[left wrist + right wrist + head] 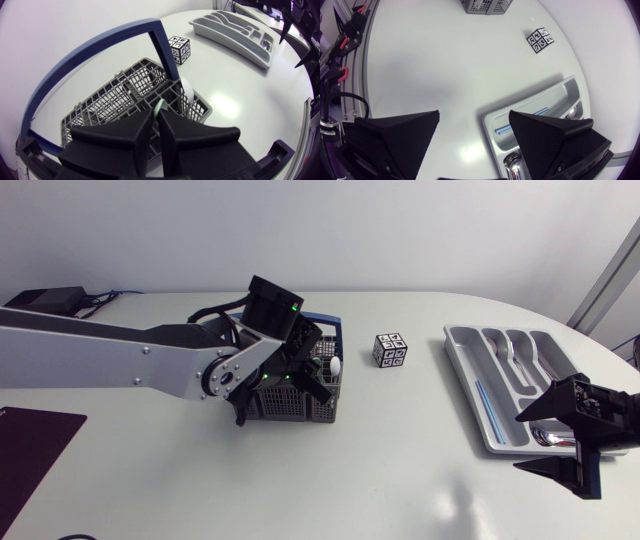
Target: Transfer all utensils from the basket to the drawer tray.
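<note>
A grey wire basket with a blue handle stands mid-table. My left gripper is down in it; in the left wrist view its fingers are shut on the rounded pale green end of a utensil. A white utensil stands upright in the basket just ahead of the fingers. The grey drawer tray lies at the right with silver cutlery and a blue utensil in its compartments. My right gripper hovers open over the tray's near end, holding nothing.
A black-and-white marker cube sits between basket and tray. A dark mat lies at the front left, and a black box with cables at the back left.
</note>
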Controlling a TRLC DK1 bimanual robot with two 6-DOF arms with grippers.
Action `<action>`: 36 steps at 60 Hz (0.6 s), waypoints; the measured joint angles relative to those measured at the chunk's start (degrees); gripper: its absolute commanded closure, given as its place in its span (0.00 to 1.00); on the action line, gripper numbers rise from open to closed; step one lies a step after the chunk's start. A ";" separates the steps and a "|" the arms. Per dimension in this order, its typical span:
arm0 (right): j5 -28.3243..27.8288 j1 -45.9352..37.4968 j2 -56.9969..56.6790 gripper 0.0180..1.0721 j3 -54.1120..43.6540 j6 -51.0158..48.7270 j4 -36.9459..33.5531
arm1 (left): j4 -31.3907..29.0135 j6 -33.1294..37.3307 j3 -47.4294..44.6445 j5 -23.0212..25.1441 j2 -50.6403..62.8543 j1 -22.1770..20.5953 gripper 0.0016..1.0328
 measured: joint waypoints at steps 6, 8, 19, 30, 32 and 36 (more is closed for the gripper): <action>-0.02 1.92 -1.09 0.05 -0.63 1.29 0.00 | 0.02 0.22 -0.22 -0.68 -1.51 0.00 0.91; -0.02 2.47 -1.38 0.05 -0.90 1.68 0.02 | 0.02 0.46 -0.22 -1.03 -1.99 0.00 0.90; 0.00 5.38 -2.95 0.05 -1.88 4.50 0.02 | 0.04 1.73 -0.92 -2.27 -4.61 0.00 0.91; 0.00 9.53 -5.38 0.05 -2.16 7.91 0.09 | 0.26 2.95 -2.03 -3.19 -7.04 -0.26 0.90; 0.00 10.32 -5.75 0.05 -2.27 8.55 0.11 | 0.28 2.97 -2.25 -3.30 -7.34 -0.44 0.90; 0.00 11.69 -6.34 0.05 -2.75 9.68 0.20 | 0.63 3.15 -2.80 -3.39 -7.63 -0.83 0.82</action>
